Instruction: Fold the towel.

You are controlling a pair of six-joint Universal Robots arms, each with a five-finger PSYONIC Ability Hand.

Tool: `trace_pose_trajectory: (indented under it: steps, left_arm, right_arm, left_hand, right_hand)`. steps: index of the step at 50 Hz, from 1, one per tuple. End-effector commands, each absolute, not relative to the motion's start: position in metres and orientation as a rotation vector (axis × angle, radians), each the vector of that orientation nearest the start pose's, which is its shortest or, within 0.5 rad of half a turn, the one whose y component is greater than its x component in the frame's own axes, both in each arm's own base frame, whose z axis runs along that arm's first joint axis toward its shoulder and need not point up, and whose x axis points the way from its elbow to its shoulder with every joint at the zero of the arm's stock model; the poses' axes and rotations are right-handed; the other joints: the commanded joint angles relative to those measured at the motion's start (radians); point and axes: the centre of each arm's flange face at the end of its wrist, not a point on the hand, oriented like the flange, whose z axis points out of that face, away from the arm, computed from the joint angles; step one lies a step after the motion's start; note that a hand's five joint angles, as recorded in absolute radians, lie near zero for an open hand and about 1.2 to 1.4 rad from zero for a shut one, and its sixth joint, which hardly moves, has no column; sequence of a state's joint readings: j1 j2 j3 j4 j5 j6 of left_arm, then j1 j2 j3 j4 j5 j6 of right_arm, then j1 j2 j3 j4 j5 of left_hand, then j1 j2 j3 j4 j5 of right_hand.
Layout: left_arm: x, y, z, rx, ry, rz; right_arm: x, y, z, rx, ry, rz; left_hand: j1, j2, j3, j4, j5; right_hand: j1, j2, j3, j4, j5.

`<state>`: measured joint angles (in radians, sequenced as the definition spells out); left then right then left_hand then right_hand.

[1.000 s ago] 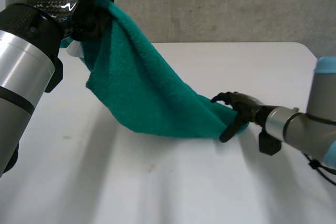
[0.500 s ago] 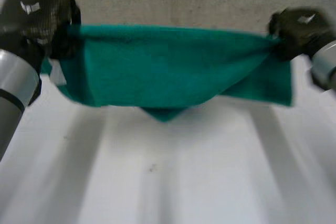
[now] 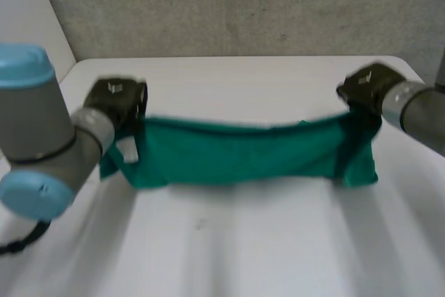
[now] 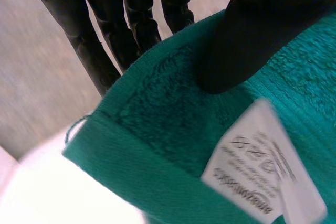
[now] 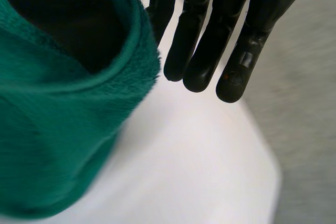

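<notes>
Head view first, operator: nearest you is the white table [image 3: 229, 255], and beyond it the green towel [image 3: 243, 154] hangs stretched between both hands, its lower edge at or just above the tabletop — you cannot tell which. The left hand [image 3: 118, 99] pinches the corner beside the white label [image 4: 268, 166]; in the left wrist view you see its thumb pressed on the cloth, with the fingers [image 4: 131, 19] behind. The right hand [image 3: 365, 85] pinches the opposite end — thumb on the cloth, straight fingers [image 5: 205, 40] behind it. Farthest back stands the grey wall [image 3: 243, 5].
</notes>
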<state>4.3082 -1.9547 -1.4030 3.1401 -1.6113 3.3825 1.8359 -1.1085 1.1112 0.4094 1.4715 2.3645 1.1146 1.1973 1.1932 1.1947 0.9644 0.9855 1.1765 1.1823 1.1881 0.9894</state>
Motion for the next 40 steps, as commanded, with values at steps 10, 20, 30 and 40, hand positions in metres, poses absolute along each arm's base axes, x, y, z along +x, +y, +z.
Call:
trace_pose_trajectory:
  steps: [10,20,30,40]
  left_arm:
    - [-0.269,-0.331,0.369,0.419,1.495,-2.727]
    - [-0.266,-0.331,0.227,0.638,1.97,-2.333]
    - [-0.26,-0.33,0.139,0.73,2.21,-2.03]
    - [-0.246,-0.314,0.185,0.691,2.158,-2.094]
  right_arm:
    - [0.241,-0.353,0.377,-0.891,1.756,-2.771]
    - [0.261,-0.319,0.262,-1.197,1.964,-2.264]
    - [0.266,-0.316,0.154,-1.31,2.267,-1.797]
    - [0.259,-0.312,0.168,-1.263,2.276,-1.821]
  left_hand:
    - [0.282,0.199,0.203,0.202,0.257]
    - [0.282,0.199,0.203,0.202,0.257]
    - [0.197,0.114,0.119,0.117,0.173]
    - [-0.269,-0.352,-0.348,-0.35,-0.294]
  right_hand:
    - [0.411,0.22,0.214,0.208,0.232]
    - [0.411,0.22,0.214,0.208,0.232]
    - [0.411,0.22,0.214,0.208,0.232]
    - [0.411,0.22,0.214,0.208,0.232]
